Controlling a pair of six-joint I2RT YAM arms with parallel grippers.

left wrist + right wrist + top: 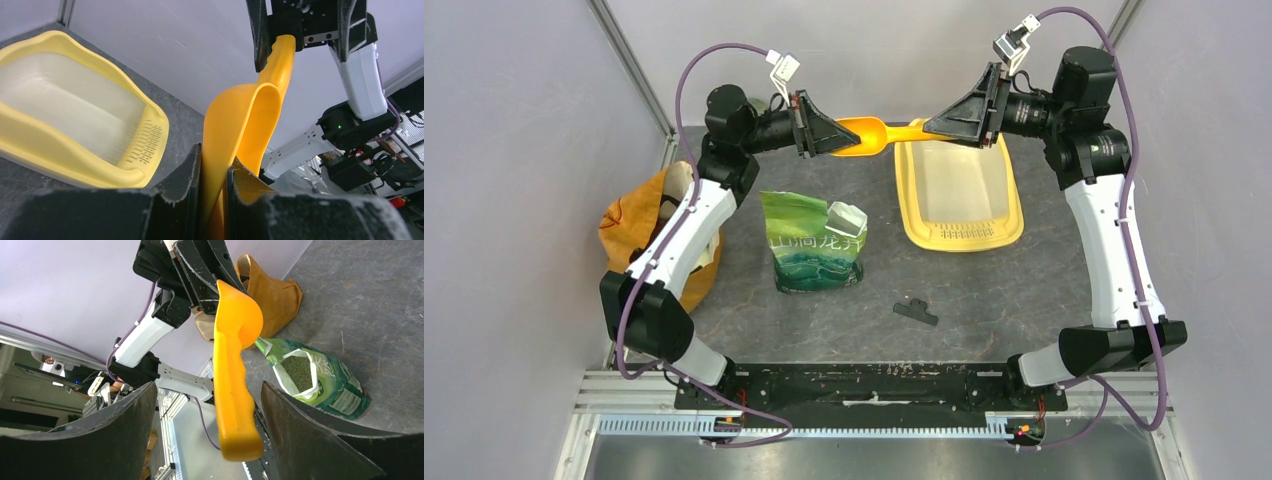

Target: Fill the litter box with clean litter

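Left hand [214,165] near litter box's [65,161] far corner

A robotics lab cell: plain pale panels [514,150] on aluminium posts [636,75] enclose a dark mottled surface [844,320]; a slotted metal rail [864,428] runs along its near edge.

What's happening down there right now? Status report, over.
Left pincer shut on orange scoop at the bowl; right pincer open around its handle. Litter box holds no litter. Open green pouch stands apart from it.
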